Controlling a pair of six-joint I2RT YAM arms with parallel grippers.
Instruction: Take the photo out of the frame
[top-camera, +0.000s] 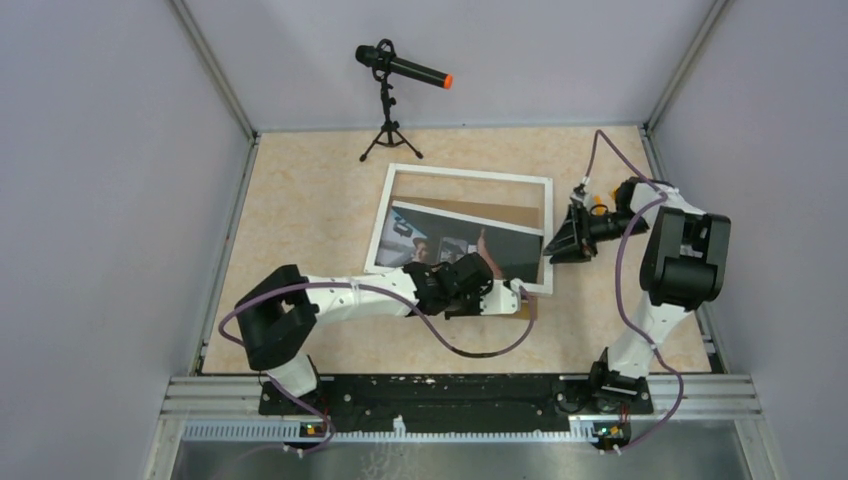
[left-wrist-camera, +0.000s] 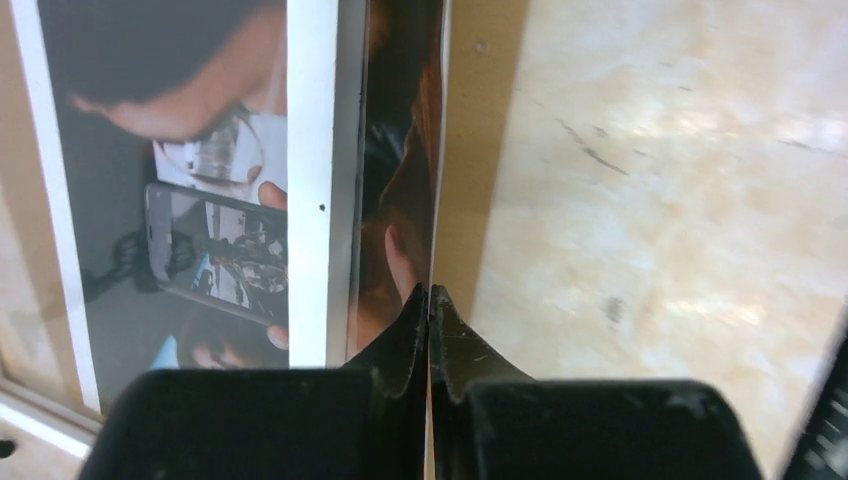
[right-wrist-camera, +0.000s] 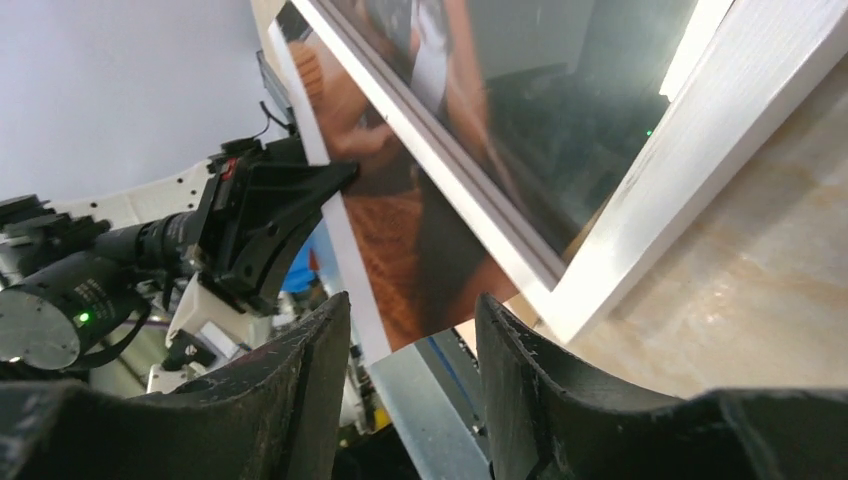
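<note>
The white-rimmed frame (top-camera: 548, 215) lies on the table, with the brown backing board (top-camera: 480, 212) showing in its far half. The photo (top-camera: 440, 240) sits askew under the rim, its near edge sticking out past the frame's near side. My left gripper (top-camera: 512, 296) is shut on that protruding edge; in the left wrist view the thin sheet (left-wrist-camera: 395, 180) runs between the closed tips (left-wrist-camera: 430, 300), beside the frame's white rim (left-wrist-camera: 310, 180). My right gripper (top-camera: 553, 248) is open and empty, just off the frame's near right corner (right-wrist-camera: 640, 230). The photo (right-wrist-camera: 400, 230) shows beyond its spread fingers (right-wrist-camera: 320, 340).
A black microphone with an orange tip (top-camera: 402, 68) stands on a small tripod at the back, behind the frame. Grey walls close in the left, right and back. A metal rail (top-camera: 460, 395) with the arm bases runs along the near edge.
</note>
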